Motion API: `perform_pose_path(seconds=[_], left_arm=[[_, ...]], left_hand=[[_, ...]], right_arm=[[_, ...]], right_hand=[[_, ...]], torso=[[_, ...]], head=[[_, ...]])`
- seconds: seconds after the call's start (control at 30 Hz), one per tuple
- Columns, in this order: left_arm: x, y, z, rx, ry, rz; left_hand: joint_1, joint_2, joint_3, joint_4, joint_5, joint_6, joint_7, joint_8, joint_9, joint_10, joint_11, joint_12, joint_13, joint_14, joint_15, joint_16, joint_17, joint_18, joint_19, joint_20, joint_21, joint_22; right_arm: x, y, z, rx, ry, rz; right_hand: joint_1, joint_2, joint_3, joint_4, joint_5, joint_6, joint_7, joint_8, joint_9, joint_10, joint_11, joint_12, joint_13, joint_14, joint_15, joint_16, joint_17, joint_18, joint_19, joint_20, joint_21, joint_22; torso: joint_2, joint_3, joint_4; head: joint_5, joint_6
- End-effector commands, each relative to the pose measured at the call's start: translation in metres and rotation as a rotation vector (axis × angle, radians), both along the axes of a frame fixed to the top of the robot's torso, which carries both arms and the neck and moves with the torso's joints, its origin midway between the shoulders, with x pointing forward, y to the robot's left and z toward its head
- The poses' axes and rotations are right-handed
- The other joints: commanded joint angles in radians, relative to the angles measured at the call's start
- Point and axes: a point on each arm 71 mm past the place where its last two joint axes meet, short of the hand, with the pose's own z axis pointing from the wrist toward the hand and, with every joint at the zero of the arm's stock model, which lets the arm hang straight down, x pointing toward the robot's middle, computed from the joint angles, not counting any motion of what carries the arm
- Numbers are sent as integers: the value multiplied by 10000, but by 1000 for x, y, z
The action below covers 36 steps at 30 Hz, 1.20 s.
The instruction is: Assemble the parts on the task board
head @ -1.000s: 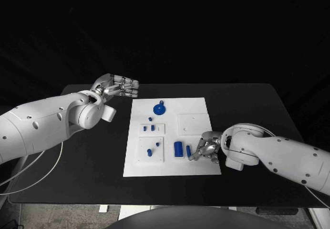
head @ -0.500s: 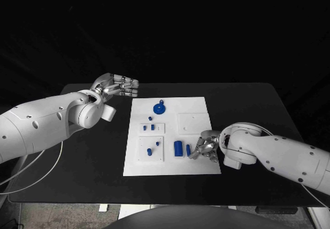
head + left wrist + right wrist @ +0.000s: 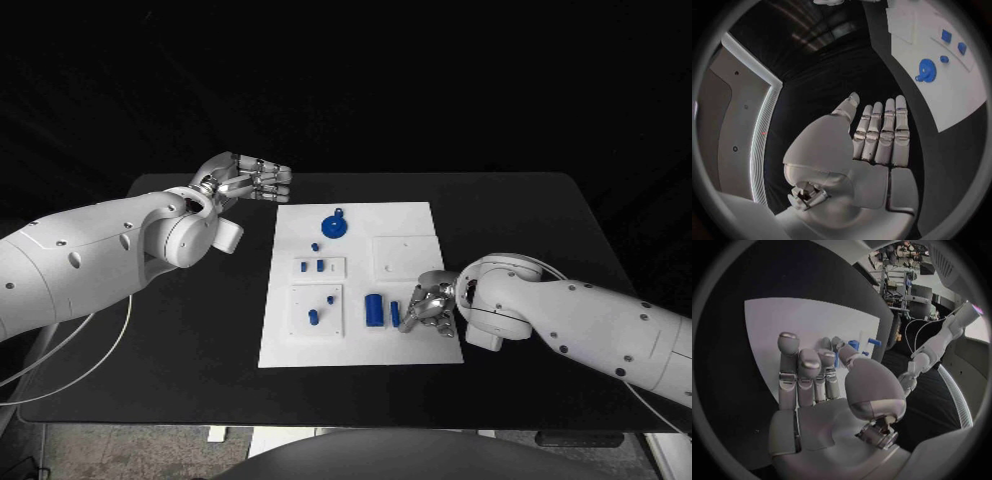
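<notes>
Right hand (image 3: 430, 308) is reaching, fingers nearly closed and holding nothing, beside small rigid blue plastic pegs (image 3: 384, 312) on white task board (image 3: 411, 220); likely light, pinch their sides. Left hand (image 3: 248, 180) is idling, fingers straight together, empty.

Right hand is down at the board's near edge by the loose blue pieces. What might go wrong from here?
1. The right hand sits close beside two blue parts lying on the board; its fingers may knock or roll them aside.
2. Pushing sideways may slide the board on the table.
3. The head view hides the fingertips behind the hand, so contact is hard to judge.
</notes>
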Motion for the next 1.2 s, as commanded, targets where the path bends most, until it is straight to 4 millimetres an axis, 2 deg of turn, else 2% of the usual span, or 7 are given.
perform_pose_path(seconds=[0.03, 0.3, 0.57, 0.67, 0.83, 1.0, 1.2], left_arm=[[0, -2, 0, -88, 49, -181], [-1, -3, -1, -76, 122, -224], [-1, -2, -1, -68, 98, -197], [-1, -2, -1, -78, 47, -183], [0, 1, 0, -140, -46, -93], [2, 3, 0, -322, -85, 72], [8, 9, 1, -535, -199, 416]], left_hand=[[-57, 82, -6, 62, -30, -96, -1, -36, -4, -80, 18, -22, -8, -12, 63, -41, -2, -38, -8, 53, -5, -16], [-66, 83, -5, 81, -16, -136, 11, -38, -5, -90, 21, -22, -8, -19, 66, -40, -1, -40, -16, 57, -7, -17], [-66, 83, -5, 81, -16, -136, 11, -38, -5, -90, 21, -22, -8, -19, 66, -40, -1, -40, -16, 57, -7, -17], [-66, 83, -5, 81, -16, -136, 11, -38, -5, -90, 21, -22, -8, -19, 66, -40, -1, -40, -16, 57, -7, -17], [-64, 64, -21, 79, -43, -123, 6, -32, -2, -72, 16, -19, -8, -8, 62, -38, 0, -39, -16, 57, -5, -17], [-48, 76, -14, 69, -43, -80, -11, -30, -1, -29, 0, -18, -8, 27, 50, -37, 1, -37, 3, 47, 3, -13], [-14, 111, 46, 57, -44, 194, -103, -25, 3, 237, -90, -22, -11, 118, 5, -37, 0, -53, 44, 8, 15, -8]], right_arm=[[-3, -9, -10, -930, 521, 88], [-2, -9, -12, -1069, 637, 54], [-2, -11, -12, -759, 628, 126], [-2, -11, -9, -349, 604, 254], [4, -12, 6, 808, 188, 344], [25, -18, 26, 2276, -707, -2], [70, -37, 53, 4871, -2582, -1212]], right_hand=[[55, 56, -59, -199, 118, -79, 21, -73, -9, -57, 27, -57, -7, -1, -22, -54, -21, -177, 471, -4, -62, -10], [-7, -6, -283, -330, 409, -66, 18, -75, -5, -55, 27, -40, 0, 1, -14, -43, -14, -182, 472, 2, -59, 10], [-213, -404, -1023, -71, 1049, -132, 30, -81, -65, -68, 44, -58, -17, -9, -8, -90, -62, -179, 460, 5, -136, -1], [-255, -576, -1422, 244, 849, -437, 135, -83, -129, -129, 109, -158, -98, -42, 43, -334, -294, -152, 411, 50, -504, -129], [56, -834, -2392, 1002, 284, -698, 228, -77, -80, -229, 162, -327, -280, -45, 93, -618, -564, -90, 418, 103, -1040, -403], [336, -840, -2916, 1454, 6, -745, 238, -73, -26, -310, 156, -408, -392, -74, 58, -781, -685, -62, 422, 79, -1379, -585], [515, -319, -3042, 1249, 156, -731, 240, -69, -57, -874, 145, -1762, -1509, -424, 15, -2268, -1698, -34, 113, 69, -2924, -1473]], torso=[[-4, 0, -11], [-3, 15, -8], [-2, 7, -9], [-16, 6, -14], [-39, -7, -8], [-113, -67, -58], [-397, -240, -160]], head=[[1, -12], [-20, 4], [-26, 16], [-46, 91], [-143, 413], [-214, 773], [-261, 1094]])
